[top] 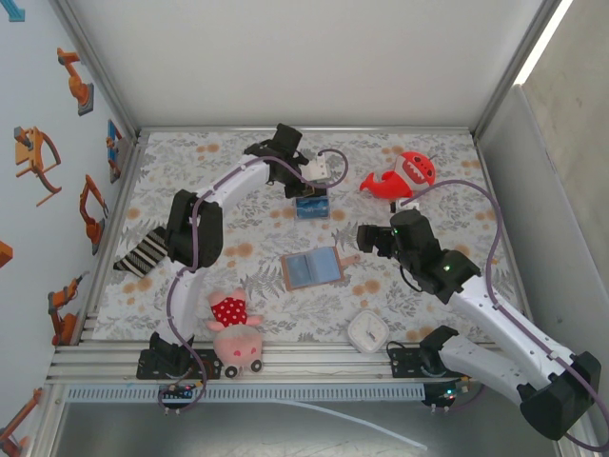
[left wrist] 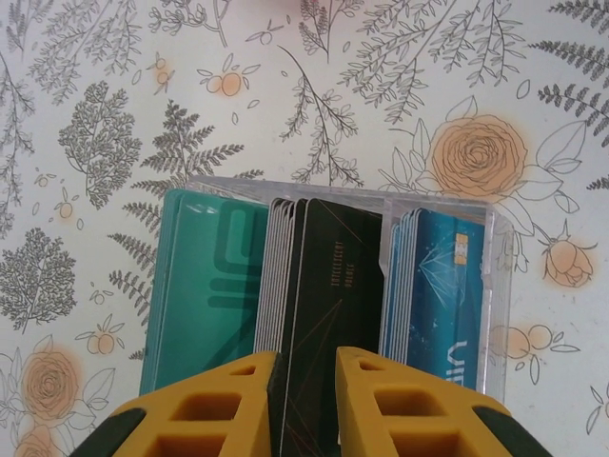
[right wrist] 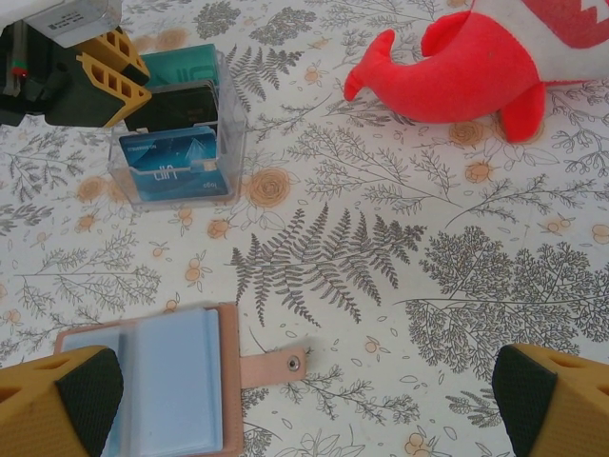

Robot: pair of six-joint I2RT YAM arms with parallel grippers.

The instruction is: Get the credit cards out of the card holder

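We judge this to be the drop-off step. The left gripper (left wrist: 306, 381) hangs over a clear box (left wrist: 500, 286) just beyond the card holder (top: 311, 269). In that box the credit cards (left wrist: 438, 286) stand in teal, dark and blue stacks. The yellow fingers (left wrist: 228, 400) are parted by a narrow gap, and the dark card (left wrist: 333, 276) shows through it. The gap looks wider than a card's edge, so we read the fingers as loose and holding nothing.

The card holder lies unfolded near the middle of the table (top: 190, 171), with its blue-grey lining up and its snap tab (right wrist: 276, 365) pointing right. We cannot tell whether any card remains in its sleeves.

The right gripper (top: 364, 238) hovers just right of the holder, above the tab. Its fingers are spread as wide as they go and hold nothing.

The next move, as we see it, calls for lifting the left arm clear of the box and checking the sleeves. A pinch on any card left there would need a thin edge to catch.

The table carries a pale cloth printed with grey ferns and orange roses.

- **Left of the holder:** a striped cloth (top: 143, 255).
- **Nearer than the holder:** a pig plush (top: 235, 333) and a white clock (top: 366, 330).
- **Beyond it to the right:** a red shark plush (top: 404, 176).

White panels in an aluminium frame close the space. The left wall (top: 38, 114) is pale blue with orange robot-arm pictures.
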